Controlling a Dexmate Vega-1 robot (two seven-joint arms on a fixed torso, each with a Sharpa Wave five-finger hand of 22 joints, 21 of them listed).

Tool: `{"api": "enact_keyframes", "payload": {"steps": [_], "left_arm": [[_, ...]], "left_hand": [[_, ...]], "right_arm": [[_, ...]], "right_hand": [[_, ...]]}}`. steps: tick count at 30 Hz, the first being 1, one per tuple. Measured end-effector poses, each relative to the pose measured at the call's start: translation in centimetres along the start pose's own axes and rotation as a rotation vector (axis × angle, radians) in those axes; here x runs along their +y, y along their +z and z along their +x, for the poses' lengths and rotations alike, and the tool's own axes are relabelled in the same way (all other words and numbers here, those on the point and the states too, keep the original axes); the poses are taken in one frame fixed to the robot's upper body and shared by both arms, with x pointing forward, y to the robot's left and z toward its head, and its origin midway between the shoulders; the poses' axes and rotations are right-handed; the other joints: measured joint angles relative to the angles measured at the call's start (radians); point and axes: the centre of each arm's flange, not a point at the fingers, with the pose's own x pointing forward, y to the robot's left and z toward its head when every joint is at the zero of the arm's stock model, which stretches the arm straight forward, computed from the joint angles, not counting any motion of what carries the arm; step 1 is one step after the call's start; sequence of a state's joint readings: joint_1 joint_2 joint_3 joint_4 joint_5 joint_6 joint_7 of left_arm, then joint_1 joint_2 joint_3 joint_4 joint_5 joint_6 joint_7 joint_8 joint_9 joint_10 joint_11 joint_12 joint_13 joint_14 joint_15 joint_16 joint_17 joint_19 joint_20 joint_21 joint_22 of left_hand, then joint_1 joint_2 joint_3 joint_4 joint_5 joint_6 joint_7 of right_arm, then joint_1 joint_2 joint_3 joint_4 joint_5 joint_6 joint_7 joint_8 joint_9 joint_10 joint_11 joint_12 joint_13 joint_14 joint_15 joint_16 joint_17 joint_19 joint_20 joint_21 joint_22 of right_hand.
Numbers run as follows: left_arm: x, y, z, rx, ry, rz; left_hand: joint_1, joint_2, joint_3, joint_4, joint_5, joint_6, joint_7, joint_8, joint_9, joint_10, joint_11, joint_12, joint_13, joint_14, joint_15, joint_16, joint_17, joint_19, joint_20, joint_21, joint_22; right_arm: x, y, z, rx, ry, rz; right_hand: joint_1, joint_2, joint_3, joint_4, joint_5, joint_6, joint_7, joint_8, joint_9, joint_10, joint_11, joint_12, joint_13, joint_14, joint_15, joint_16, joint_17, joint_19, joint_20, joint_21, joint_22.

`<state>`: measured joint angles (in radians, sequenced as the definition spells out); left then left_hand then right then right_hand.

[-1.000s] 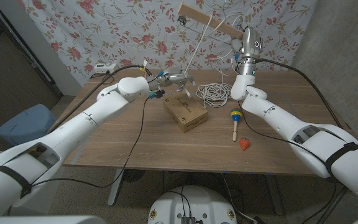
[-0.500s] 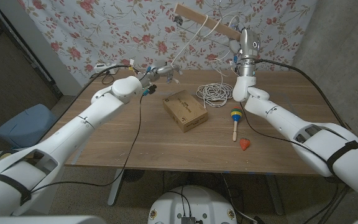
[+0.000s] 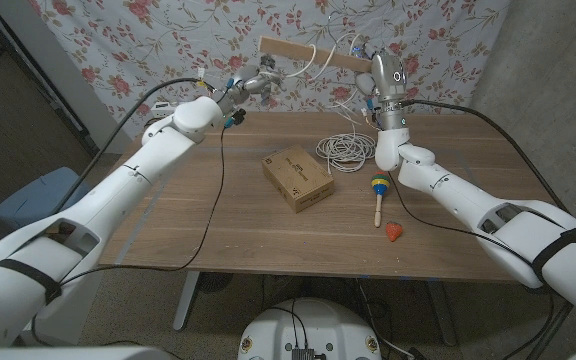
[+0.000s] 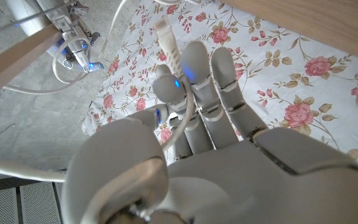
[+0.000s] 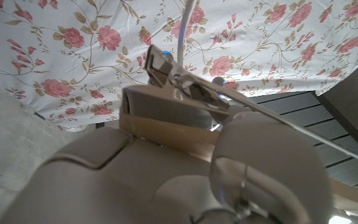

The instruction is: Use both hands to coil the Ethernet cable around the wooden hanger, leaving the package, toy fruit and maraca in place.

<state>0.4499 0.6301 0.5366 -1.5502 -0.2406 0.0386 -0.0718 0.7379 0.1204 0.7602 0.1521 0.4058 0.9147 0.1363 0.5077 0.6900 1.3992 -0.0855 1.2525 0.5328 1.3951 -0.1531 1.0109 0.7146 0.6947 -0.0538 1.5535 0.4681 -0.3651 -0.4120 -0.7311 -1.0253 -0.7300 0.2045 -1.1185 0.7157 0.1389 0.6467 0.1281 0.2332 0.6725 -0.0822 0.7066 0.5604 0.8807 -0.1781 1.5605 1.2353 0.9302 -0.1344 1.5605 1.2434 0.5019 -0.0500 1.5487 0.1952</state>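
Since the earlier frame, the left arm has lifted. Head view: right robot hand (image 3: 368,68) clamps the wooden hanger (image 3: 303,54), long axis left-right above the far tabletop (image 3: 218,220); left robot hand (image 3: 258,83) sits just below its left end. Left wrist view: fingers (image 4: 194,68) pinch the Ethernet cable (image 4: 169,46). Right wrist view: hanger held.

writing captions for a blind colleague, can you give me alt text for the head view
Both robot arms are raised over a wooden table: the right hand holds a wooden hanger up against a floral backdrop while the left hand grips the white Ethernet cable. Most of the cable lies coiled on the table beside a cardboard package, a maraca and a red toy fruit.
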Motion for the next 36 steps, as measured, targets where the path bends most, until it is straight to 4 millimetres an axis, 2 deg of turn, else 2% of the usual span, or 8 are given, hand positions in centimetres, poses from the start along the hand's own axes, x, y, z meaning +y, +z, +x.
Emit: {"api": "enact_keyframes", "payload": {"steps": [9, 17, 23, 24, 26, 32, 34, 36], "left_arm": [[0.8, 1.9, 2.1, -0.026, -0.051, 0.048], [1.2, 3.9, 3.5, -0.043, -0.123, 0.108], [1.7, 5.3, 4.2, -0.052, -0.147, 0.144], [1.5, 5.3, 4.2, -0.041, -0.175, 0.159], [1.7, 5.8, 4.5, -0.046, -0.178, 0.171], [2.0, 6.7, 4.7, -0.04, -0.212, 0.213], [2.3, 7.5, 4.8, -0.05, -0.21, 0.226], [2.3, 7.6, 4.8, -0.037, -0.233, 0.25]], "left_hand": [[0.0, 0.0, 0.005, -0.003, -0.008, 0.0, 0.0, 0.007, 0.0, 0.0, 0.0, 0.001, 0.0, 0.0, 0.0, 0.008, -0.003, 0.0, 0.0, 0.0, -0.005], [-0.007, 0.006, 0.009, -0.007, -0.014, 0.002, 0.002, 0.01, -0.005, -0.002, 0.002, 0.005, 0.008, -0.007, -0.004, 0.015, -0.003, 0.0, 0.0, 0.002, -0.009], [-0.007, 0.006, 0.009, -0.007, -0.023, 0.003, 0.003, 0.01, -0.012, -0.002, 0.002, 0.005, 0.005, -0.007, -0.004, 0.015, -0.006, 0.0, 0.0, 0.002, -0.007], [-0.007, 0.006, 0.009, -0.007, -0.023, 0.003, 0.003, 0.01, -0.014, -0.002, 0.002, 0.005, 0.005, -0.007, -0.004, 0.017, -0.01, 0.0, 0.0, 0.002, -0.007], [-0.006, 0.006, 0.013, -0.011, -0.029, 0.003, 0.003, 0.01, -0.014, -0.002, 0.002, 0.006, 0.006, -0.007, -0.004, 0.023, -0.011, 0.0, 0.0, 0.002, -0.009], [-0.006, 0.006, 0.017, -0.007, -0.035, 0.003, 0.003, 0.008, -0.03, -0.007, -0.003, 0.013, 0.021, -0.01, -0.006, 0.023, -0.003, -0.002, -0.002, 0.002, -0.008], [-0.009, 0.004, 0.017, -0.007, -0.035, 0.003, 0.003, 0.004, -0.038, -0.007, -0.003, 0.013, 0.02, -0.011, -0.007, 0.023, -0.005, -0.004, -0.004, 0.002, -0.009], [-0.009, 0.004, 0.017, -0.007, -0.04, 0.003, 0.003, 0.002, -0.045, -0.01, -0.002, 0.013, 0.019, -0.015, -0.004, 0.023, -0.007, -0.004, -0.003, 0.002, -0.011]], "right_arm": [[0.5, 1.4, -0.8, -0.12, 0.043, -0.034], [2.1, 2.6, -1.5, -0.217, 0.129, -0.079], [3.0, 2.6, -1.6, -0.235, 0.18, -0.119], [3.8, 2.9, -1.8, -0.263, 0.216, -0.135], [3.9, 2.7, -1.8, -0.26, 0.227, -0.146], [5.9, 2.7, -2.3, -0.29, 0.306, -0.202], [6.0, 2.6, -2.3, -0.286, 0.308, -0.208], [7.2, 2.5, -2.6, -0.303, 0.351, -0.234]], "right_hand": [[0.0, 0.0, 0.0, 0.0, 0.0, -0.002, -0.002, 0.004, 0.0, 0.0, 0.0, 0.0, 0.0, -0.005, 0.006, 0.0, 0.0, 0.0, 0.0, 0.0, -0.005], [0.0, 0.0, 0.002, 0.002, 0.0, -0.005, 0.002, 0.004, -0.005, -0.004, -0.004, 0.0, 0.0, -0.005, 0.006, 0.0, 0.0, 0.0, 0.0, 0.0, -0.005], [0.0, 0.0, 0.002, 0.002, -0.001, -0.005, 0.002, 0.004, -0.005, -0.004, -0.004, 0.0, 0.0, -0.007, 0.004, 0.0, 0.0, 0.0, 0.0, -0.005, -0.005], [0.0, 0.0, 0.002, 0.002, -0.001, -0.005, 0.002, 0.004, -0.005, -0.004, -0.004, 0.0, 0.0, -0.007, 0.004, 0.0, 0.0, 0.0, 0.0, -0.008, -0.005], [0.0, 0.0, 0.002, 0.002, 0.004, -0.005, 0.002, 0.004, -0.005, -0.004, -0.003, 0.0, 0.0, -0.007, 0.004, 0.0, 0.0, 0.0, 0.0, -0.008, -0.005], [-0.007, -0.007, 0.006, 0.006, 0.011, -0.005, 0.002, 0.01, -0.005, -0.004, -0.003, 0.0, 0.0, -0.013, 0.009, -0.001, -0.001, 0.0, 0.0, -0.008, -0.005], [-0.01, -0.009, 0.006, 0.006, 0.011, -0.007, 0.0, 0.012, -0.004, -0.008, 0.0, 0.0, 0.0, -0.015, 0.008, -0.008, -0.004, 0.0, 0.0, -0.008, -0.005], [-0.01, -0.009, 0.007, 0.007, 0.011, -0.007, 0.0, 0.012, -0.004, -0.009, 0.002, 0.0, 0.0, -0.026, 0.011, -0.008, -0.006, 0.0, 0.0, -0.008, -0.005]]}}
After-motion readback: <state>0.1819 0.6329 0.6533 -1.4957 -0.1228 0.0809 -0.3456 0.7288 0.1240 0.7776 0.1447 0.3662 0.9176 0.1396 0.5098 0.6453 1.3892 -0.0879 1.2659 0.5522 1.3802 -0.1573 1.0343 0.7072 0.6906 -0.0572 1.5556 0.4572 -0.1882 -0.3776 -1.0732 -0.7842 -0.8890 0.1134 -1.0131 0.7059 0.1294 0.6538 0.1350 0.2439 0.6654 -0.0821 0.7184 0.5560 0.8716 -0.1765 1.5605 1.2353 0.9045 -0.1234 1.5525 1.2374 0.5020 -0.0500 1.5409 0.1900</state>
